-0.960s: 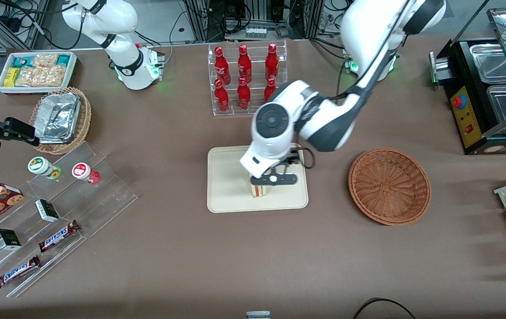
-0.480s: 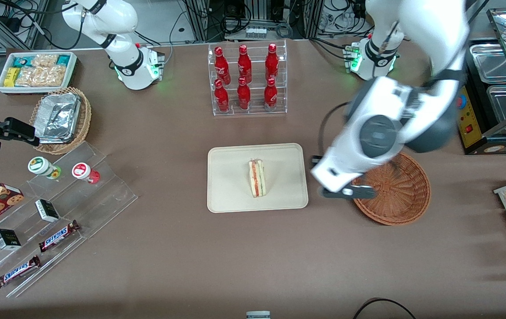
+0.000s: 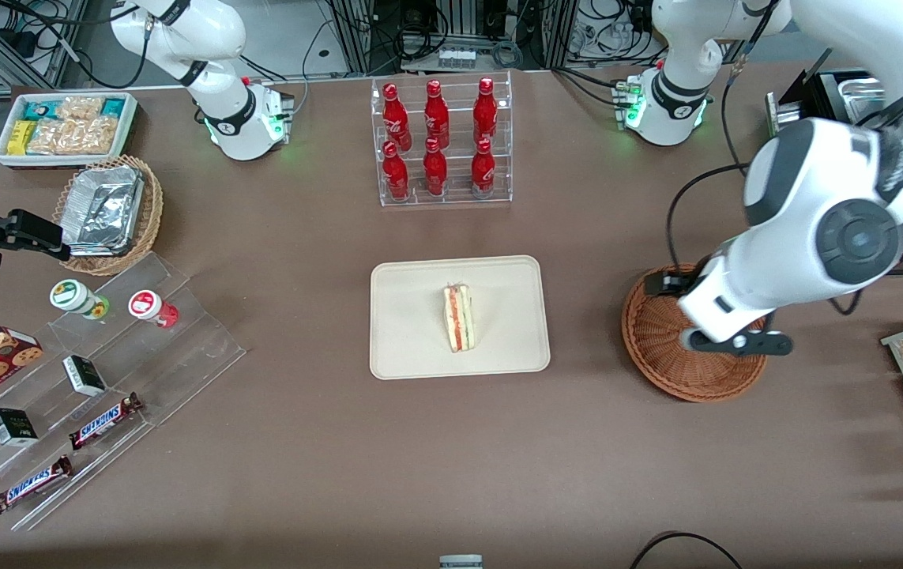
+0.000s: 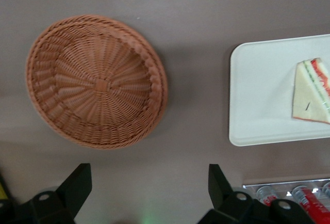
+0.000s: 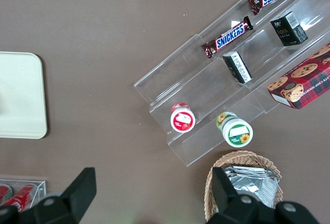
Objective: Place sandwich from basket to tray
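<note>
The sandwich (image 3: 459,318) lies mid-tray (image 3: 411,348), clear of every rim. The gripper (image 3: 735,343) hovers over the basket (image 3: 656,356), fingers (image 4: 77,182) spread and holding nothing, with bare counter (image 3: 585,316) between basket and tray.

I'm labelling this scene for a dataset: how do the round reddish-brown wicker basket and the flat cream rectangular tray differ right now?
The reddish-brown woven wicker basket is round and bowl-shaped; the cream-beige tray is a flat rectangle with rounded corners and a low rim. The basket holds nothing, while the tray carries the triangular sandwich. The open gripper hangs over the basket, not over the tray. Both rest on the brown table.
</note>
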{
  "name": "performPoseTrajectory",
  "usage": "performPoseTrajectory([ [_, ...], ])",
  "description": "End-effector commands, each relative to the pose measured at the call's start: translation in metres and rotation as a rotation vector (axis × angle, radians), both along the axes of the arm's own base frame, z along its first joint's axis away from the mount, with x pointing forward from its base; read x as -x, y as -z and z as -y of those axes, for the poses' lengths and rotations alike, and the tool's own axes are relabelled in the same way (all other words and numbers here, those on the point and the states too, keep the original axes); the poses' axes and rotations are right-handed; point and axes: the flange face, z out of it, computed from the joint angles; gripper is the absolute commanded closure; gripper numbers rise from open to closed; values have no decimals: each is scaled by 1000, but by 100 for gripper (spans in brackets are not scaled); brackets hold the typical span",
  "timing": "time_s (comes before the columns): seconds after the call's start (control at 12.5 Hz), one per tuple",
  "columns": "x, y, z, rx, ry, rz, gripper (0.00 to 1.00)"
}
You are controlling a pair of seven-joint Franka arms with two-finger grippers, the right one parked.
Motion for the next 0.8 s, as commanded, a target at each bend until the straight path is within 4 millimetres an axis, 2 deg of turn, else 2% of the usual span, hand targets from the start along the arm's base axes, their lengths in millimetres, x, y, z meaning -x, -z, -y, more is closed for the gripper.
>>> performPoseTrajectory([
  [0.0,37,-13,-23,-25,2,1,0],
  [0.16,57,-20,-39,-57,-17,6,0],
  [0.24,68,-27,-57,-67,-48,17,0],
  [0.48,94,-54,-86,-61,-19,10,0],
  [0.72,95,-72,-105,-58,-52,14,0],
])
